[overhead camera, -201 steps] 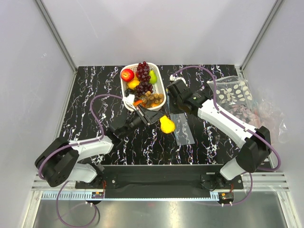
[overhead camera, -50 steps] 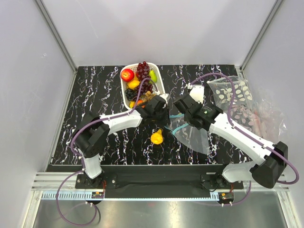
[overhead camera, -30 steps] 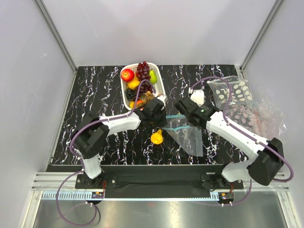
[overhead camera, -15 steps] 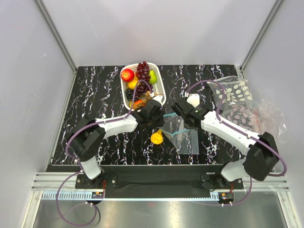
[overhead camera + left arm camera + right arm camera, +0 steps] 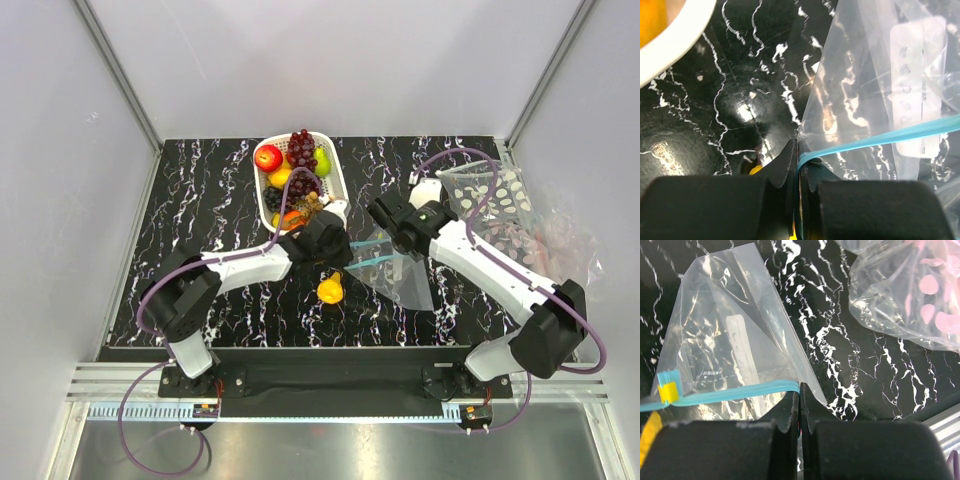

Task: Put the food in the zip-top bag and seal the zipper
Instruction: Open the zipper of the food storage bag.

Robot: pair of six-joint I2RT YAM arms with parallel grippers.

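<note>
Left hand (image 5: pixel 796 167) and right hand (image 5: pixel 800 402) each pinching narrow teal zipper (image 5: pixel 875 139), clear crinkled zip-top bag (image 5: pixel 725 335) between

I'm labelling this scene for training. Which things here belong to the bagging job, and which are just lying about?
Job: zip-top bag; zipper; heaped fruit; loose yellow fruit.
Lying about: white basket under the heap; oval-patterned bag; pink-dotted bag.

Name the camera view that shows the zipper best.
Right wrist: the zipper runs unbroken from its yellow slider to the right gripper. Left wrist shows a stretch entering the left gripper. The top view shows only a thin teal line.
</note>
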